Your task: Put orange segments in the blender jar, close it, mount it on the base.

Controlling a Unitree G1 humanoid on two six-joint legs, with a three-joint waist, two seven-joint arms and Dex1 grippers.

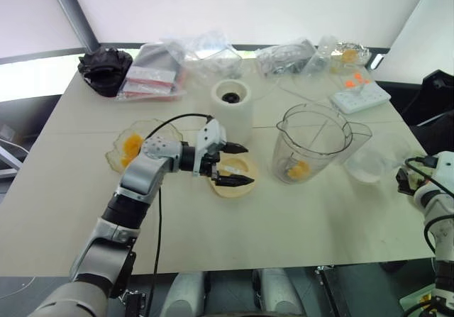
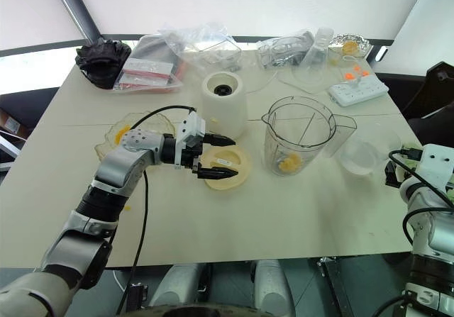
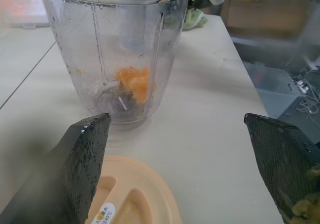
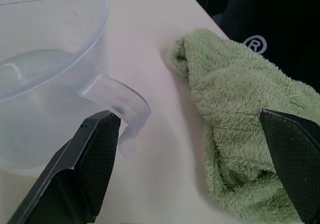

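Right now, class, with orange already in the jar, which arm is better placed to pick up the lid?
Left. The left gripper hangs open directly over the cream lid, beside the blender jar. The right gripper is open at the table's far right edge, by a green cloth.

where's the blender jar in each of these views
Left eye view: the blender jar stands right of centre, upright, orange pieces at its bottom.
Right eye view: a little right of centre.
Left wrist view: upper left, beyond the open fingers.
Right wrist view: not in it.
Shared landmark: the cream lid lying flat beside the jar, seen low in the left wrist view.
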